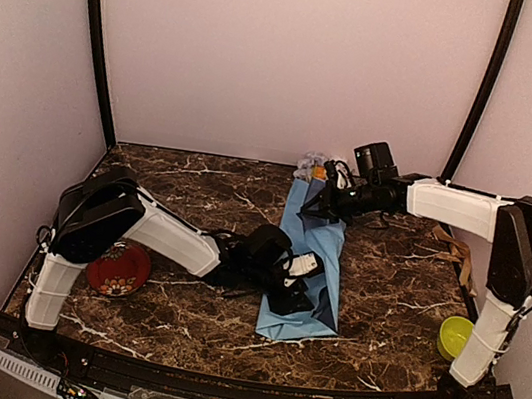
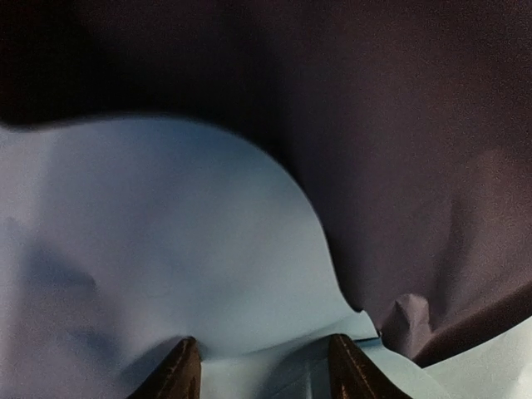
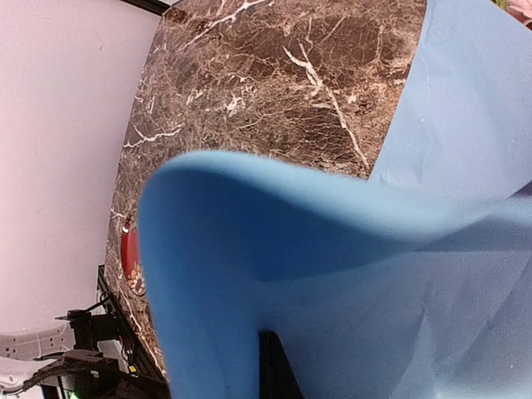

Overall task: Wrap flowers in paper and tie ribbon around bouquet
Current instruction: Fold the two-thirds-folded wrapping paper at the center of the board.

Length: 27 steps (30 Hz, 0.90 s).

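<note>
Light-blue paper (image 1: 312, 258) lies on the marble table (image 1: 197, 189), flowers (image 1: 314, 167) at its far end | your right gripper (image 1: 321, 203) pinches its far part, clamped | your left gripper (image 1: 294, 290) straddles its near part, jaws half apart, grip unclear

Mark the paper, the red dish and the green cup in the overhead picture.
paper (image 1: 325, 244): top view, on its light-blue face.
red dish (image 1: 123, 273): top view, on its patterned inside.
green cup (image 1: 454, 336): top view, on its rim.
</note>
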Each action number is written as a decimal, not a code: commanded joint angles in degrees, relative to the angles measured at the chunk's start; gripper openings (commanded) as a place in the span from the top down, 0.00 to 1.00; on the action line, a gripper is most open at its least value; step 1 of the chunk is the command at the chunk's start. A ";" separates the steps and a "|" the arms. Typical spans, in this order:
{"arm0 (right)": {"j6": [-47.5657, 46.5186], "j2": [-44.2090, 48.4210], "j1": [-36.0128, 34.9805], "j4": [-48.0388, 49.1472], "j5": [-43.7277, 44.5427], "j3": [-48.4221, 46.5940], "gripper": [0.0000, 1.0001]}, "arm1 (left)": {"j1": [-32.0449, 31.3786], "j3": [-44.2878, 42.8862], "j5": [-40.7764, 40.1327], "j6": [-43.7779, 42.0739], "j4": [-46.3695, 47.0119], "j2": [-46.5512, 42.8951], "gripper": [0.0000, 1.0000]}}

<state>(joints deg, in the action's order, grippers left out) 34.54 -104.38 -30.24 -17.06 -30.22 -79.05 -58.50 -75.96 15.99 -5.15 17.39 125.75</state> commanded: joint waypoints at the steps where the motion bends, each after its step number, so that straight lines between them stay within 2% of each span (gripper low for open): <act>1: -1.63 -3.36 -0.16 2.19 0.13 -4.29 1.00 | 0.49 5.42 0.34 0.27 2.21 -3.60 0.46; 10: -7.00 -12.64 -0.12 -0.08 -1.66 -8.03 1.00 | 0.45 9.74 -1.02 -0.46 8.86 -6.89 0.45; 14: -8.55 -14.86 -0.15 0.08 -1.47 -8.00 1.00 | 0.25 14.20 -1.34 -2.16 13.44 -10.63 0.45; 20: -9.75 -19.74 -0.13 -1.56 -2.19 -9.64 1.00 | -0.47 15.01 -3.26 -5.64 9.70 -14.24 0.45; 25: -9.48 -20.90 -0.18 -0.93 -1.68 -9.13 1.00 | -0.47 21.88 -3.68 -5.56 10.11 -22.65 0.46; 27: -9.07 -20.81 -0.38 -0.51 -1.66 -9.22 1.00 | -0.47 24.29 -6.23 -5.99 10.17 -24.25 0.46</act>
<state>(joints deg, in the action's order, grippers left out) 25.78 -124.75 -30.30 -18.17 -31.92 -87.46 -58.74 -55.72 12.69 -9.72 27.31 107.42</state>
